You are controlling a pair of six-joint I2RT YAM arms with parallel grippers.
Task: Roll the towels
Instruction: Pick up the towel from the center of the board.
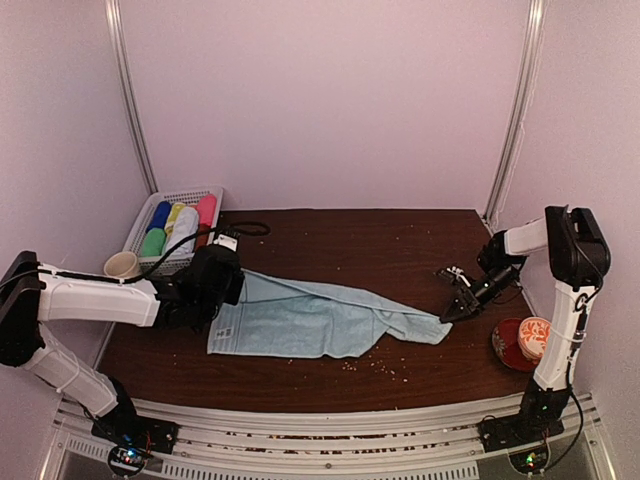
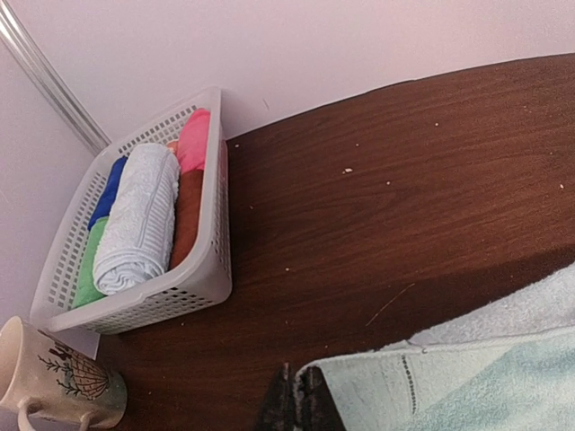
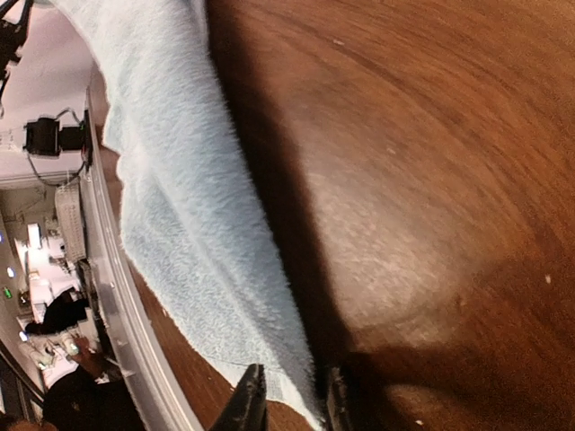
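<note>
The right gripper [image 3: 294, 373] is seen with its jaws narrowly apart around the right corner of a pale light-blue rectangular cloth towel [image 1: 310, 318]; whether the corner is clamped cannot be told. The left gripper [image 2: 296, 406] is seen with jaws pressed together at the towel's far-left corner. The towel is spread, partly folded, across the dark brown wooden tabletop [image 1: 400, 250].
</note>
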